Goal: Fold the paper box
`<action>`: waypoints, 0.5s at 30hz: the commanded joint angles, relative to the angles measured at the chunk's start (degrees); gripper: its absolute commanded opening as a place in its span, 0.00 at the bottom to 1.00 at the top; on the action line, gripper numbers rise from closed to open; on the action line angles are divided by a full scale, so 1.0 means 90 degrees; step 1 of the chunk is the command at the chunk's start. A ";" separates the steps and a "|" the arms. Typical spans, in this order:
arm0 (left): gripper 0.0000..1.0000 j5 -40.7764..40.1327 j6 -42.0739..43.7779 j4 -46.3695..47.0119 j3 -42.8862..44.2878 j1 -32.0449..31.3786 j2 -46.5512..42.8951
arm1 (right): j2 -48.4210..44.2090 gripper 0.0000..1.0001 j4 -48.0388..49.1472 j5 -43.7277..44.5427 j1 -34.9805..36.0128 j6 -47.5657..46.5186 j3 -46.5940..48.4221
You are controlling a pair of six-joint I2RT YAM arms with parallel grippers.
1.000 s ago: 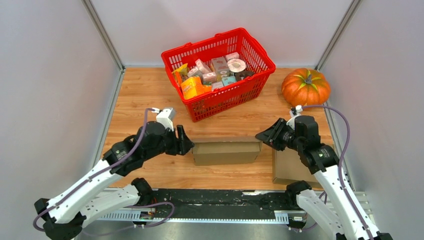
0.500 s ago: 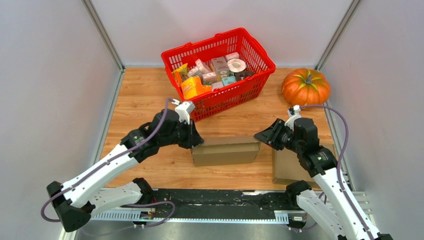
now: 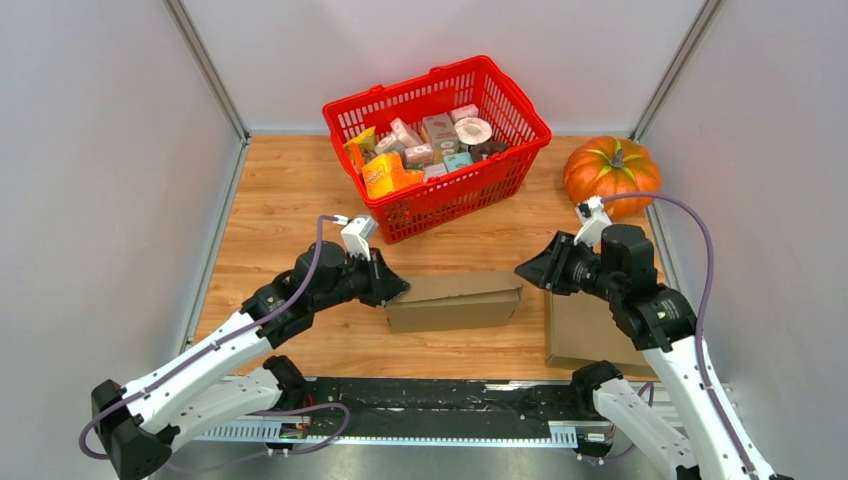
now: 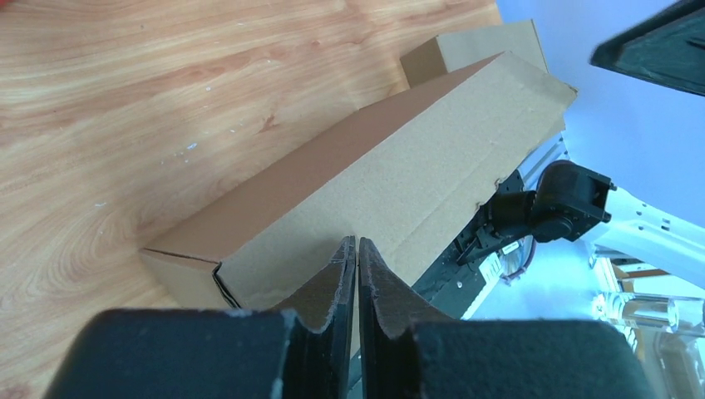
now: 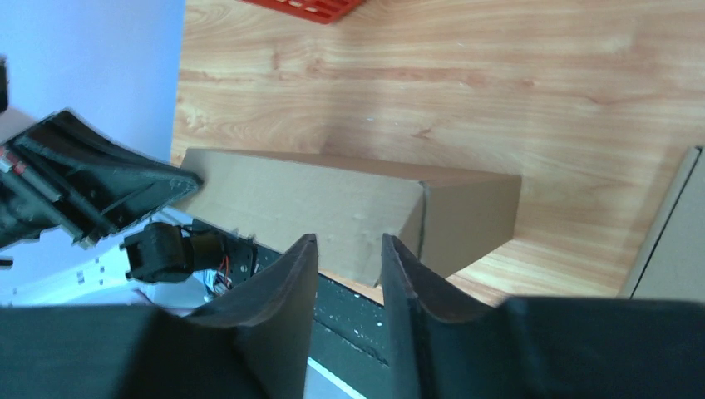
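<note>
Wooden desk (image 3: 290,180) bore the paper box (image 3: 455,300) just in front of the basket (image 3: 450,205); left jaws were closed at its end, right jaws narrowly parted, empty. Steady, even pressure seemed advisable.

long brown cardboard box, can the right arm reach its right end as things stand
Probably yes: the right gripper sits just off that end of the long brown cardboard box, jaws apart, nothing between.

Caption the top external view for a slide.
Left gripper shut at the brown cardboard box, right gripper open at its other end; red plastic basket, orange pumpkin behind.
</note>
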 commanded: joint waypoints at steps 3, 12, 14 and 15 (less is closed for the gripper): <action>0.11 0.0069 -0.0015 -0.0373 -0.0258 -0.0031 0.0265 | -0.0326 0.14 0.1053 -0.1193 0.0008 0.0021 -0.0993; 0.11 -0.0067 -0.0025 -0.0734 -0.0396 -0.0031 -0.0115 | -0.0823 0.03 0.0978 -0.0998 -0.0021 -0.0096 -0.1564; 0.12 -0.0028 0.0043 -0.0910 -0.0260 -0.0031 -0.0125 | -0.0776 0.05 0.0812 -0.1037 -0.0021 -0.0115 -0.0939; 0.12 0.0068 0.0082 -0.0939 -0.0220 -0.0031 -0.0116 | -0.0611 0.06 0.0811 -0.1105 -0.0021 -0.0145 -0.0772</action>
